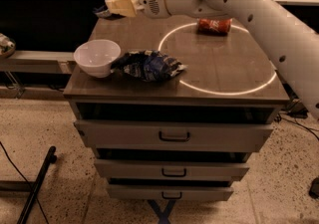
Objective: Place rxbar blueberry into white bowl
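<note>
Gripper [111, 7] at far-left corner of table [224, 66], hold unclear, rxbar blueberry [102, 13] at its tip

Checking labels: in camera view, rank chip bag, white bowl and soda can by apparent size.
Largest to smallest: chip bag, white bowl, soda can, which lies farther back. The gripper is at the table's far-left corner.

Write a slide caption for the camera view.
Gripper at the far-left corner of the cabinet top, by the rxbar blueberry; white bowl sits front-left beside a chip bag, soda can behind.
</note>
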Robot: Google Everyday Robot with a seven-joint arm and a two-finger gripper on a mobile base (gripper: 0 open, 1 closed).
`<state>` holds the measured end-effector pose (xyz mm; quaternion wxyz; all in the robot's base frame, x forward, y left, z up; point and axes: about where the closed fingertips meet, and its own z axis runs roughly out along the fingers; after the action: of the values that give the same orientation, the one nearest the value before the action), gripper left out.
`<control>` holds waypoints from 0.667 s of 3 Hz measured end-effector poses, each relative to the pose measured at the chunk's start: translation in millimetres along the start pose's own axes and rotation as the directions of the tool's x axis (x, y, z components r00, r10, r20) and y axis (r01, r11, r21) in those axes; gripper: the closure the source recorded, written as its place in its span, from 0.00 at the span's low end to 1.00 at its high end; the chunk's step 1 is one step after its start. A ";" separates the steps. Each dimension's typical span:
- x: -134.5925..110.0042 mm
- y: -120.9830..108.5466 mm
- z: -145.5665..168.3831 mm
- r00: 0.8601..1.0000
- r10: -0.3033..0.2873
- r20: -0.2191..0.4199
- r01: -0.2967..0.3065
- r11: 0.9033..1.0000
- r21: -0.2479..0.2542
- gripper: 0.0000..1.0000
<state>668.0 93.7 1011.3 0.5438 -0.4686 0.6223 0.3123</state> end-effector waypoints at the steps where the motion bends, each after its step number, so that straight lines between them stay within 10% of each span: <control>1: 3.1 35.1 8.8 0.998 -0.057 -0.036 0.053 0.994 -0.094 1.00; 2: 11.3 58.6 16.0 0.993 -0.089 -0.072 0.076 0.982 -0.170 1.00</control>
<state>620.4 126.8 989.8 0.4901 -0.5499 0.5949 0.3218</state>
